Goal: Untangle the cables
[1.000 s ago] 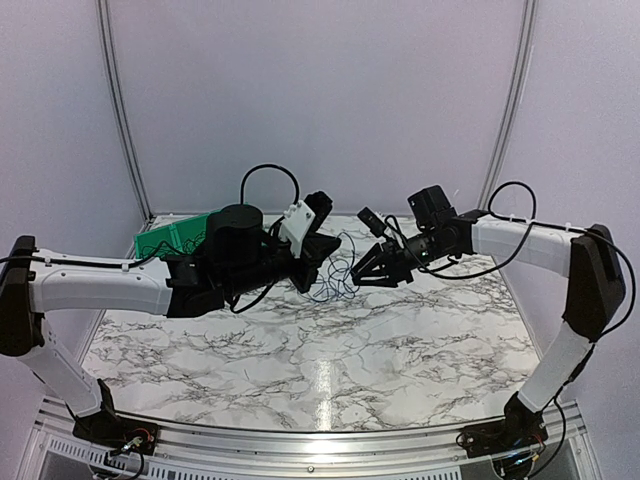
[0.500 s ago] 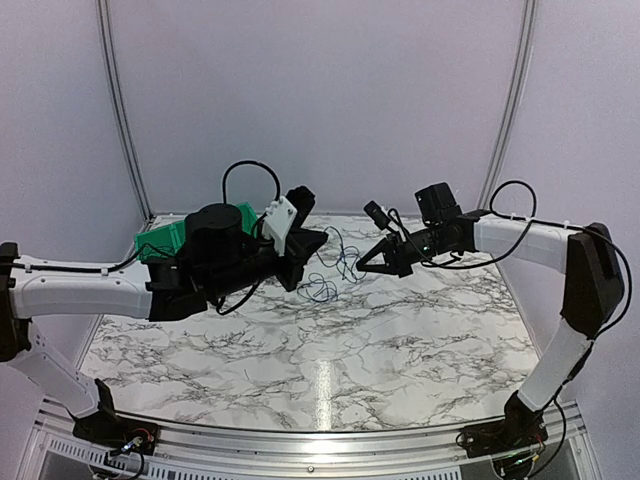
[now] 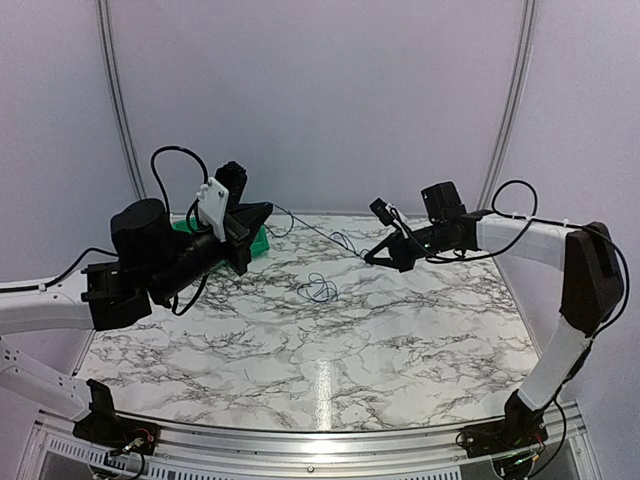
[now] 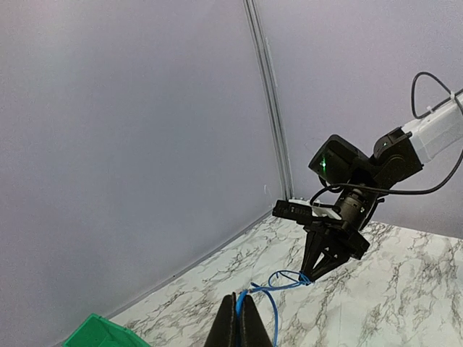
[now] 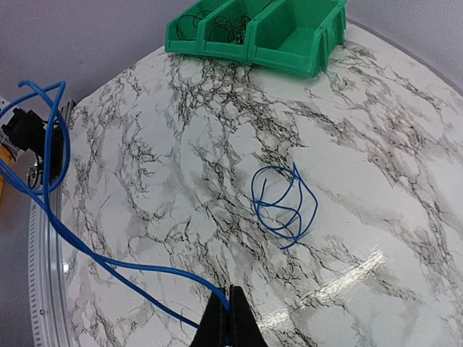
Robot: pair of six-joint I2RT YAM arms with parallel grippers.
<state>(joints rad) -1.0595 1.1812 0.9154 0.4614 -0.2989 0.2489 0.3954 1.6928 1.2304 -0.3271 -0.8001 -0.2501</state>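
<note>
Overhead, my left gripper (image 4: 237, 307) was clenched on a thin blue cable (image 5: 137, 267), held up above the desk (image 5: 376, 144). My right gripper (image 5: 228, 303) was pinched closed on the same cable farther along, so the strand hung stretched in the air between the two. Below that span a loose blue coil (image 5: 283, 201) lay flat on the marble, apart from both grippers. Near the far edge sat a green bin (image 5: 289, 43), with dark coils (image 5: 231, 25) in two compartments.

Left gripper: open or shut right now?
Shut. The left gripper has its jaws pressed together in its wrist view, pinching a blue wire that runs to the right gripper.
</note>
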